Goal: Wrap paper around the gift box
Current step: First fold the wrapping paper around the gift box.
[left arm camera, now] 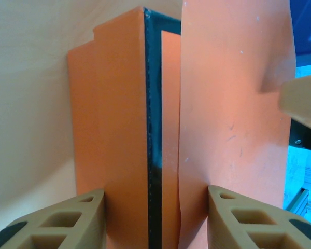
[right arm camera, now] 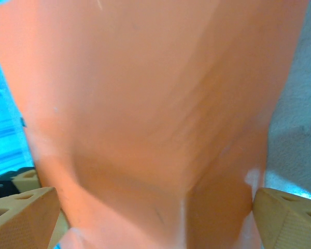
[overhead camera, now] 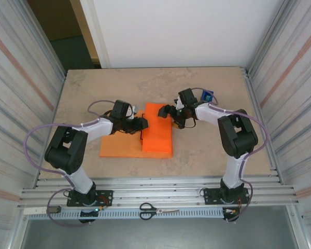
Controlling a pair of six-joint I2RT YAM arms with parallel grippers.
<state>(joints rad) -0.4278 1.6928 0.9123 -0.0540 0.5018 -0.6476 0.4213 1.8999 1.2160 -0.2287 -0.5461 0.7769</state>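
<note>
Mid-wrap on the tabletop (overhead camera: 212, 150): at left, the left tool (overhead camera: 141, 124) reaches in over the sheet, its jaws standing about half apart and straddling the left side of the gift box (left arm camera: 153, 155). One finger sits over the flat paper (overhead camera: 119, 148), the other over the flap already laid across the lid. Whether those fingers are pinching anything or merely resting there cannot be told from the wrist view. The left part of the sheet lies flat on the tabletop, uncreased. Beside it the box sits near the middle of the tabletop, its dark edge and a thin strip of red-orange top showing, while the rest of its lid lies under the paper brought over from the right. At the box's far right corner the right tool (overhead camera: 172, 116) hangs with its jaws spread wide to either side of the paper-covered corner, holding nothing that can be seen. Just beyond it, a blue tape dispenser (overhead camera: 208, 96) stands on the tabletop. The step in hand appears to be the first fold, with one side over and pressed down and the other yet to come. The next move likely calls for keeping that flap pinned to the lid while the free left portion is lifted by its edge, drawn snug over the exposed box side and laid across the flap, ready for taping.
</note>
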